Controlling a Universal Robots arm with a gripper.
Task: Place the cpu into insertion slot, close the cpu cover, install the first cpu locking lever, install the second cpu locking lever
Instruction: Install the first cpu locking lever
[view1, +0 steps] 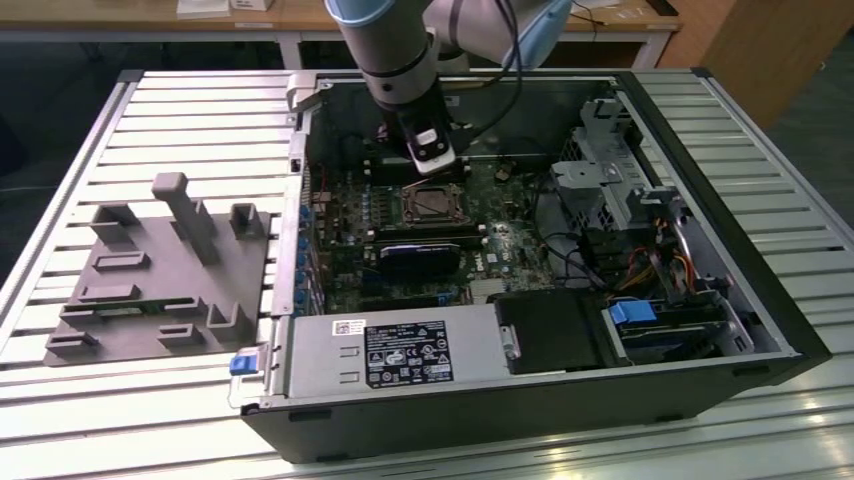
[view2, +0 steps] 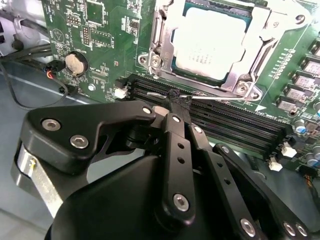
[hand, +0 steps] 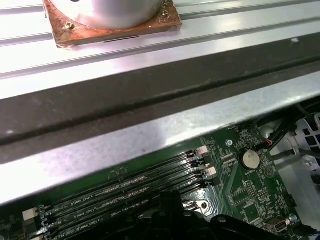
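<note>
Gripping one thin locking lever (view2: 215, 98), pincer (view2: 176, 102) clenched; one cpu (view2: 210, 42) seated under one cpu cover (view2: 161, 37); four memory slots (view2: 235, 122).

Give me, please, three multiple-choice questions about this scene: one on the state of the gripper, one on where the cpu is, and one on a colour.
1. How is the gripper?
A. wide open
B. shut, its tips at the thin wire lever beside the memory slots
C. shut around a screwdriver

2. Where is the cpu?
A. in the gripper
B. on the memory slots
C. in the insertion slot, framed by the cpu cover

3. What colour is the circuit board around the slot?
A. blue
B. green
C. red

Answers:
1. B: in the second wrist view the black fingers meet at their tips by the wire.
2. C: its pale metal top shows through the cover's window.
3. B: the board looks green in both wrist views.
</note>
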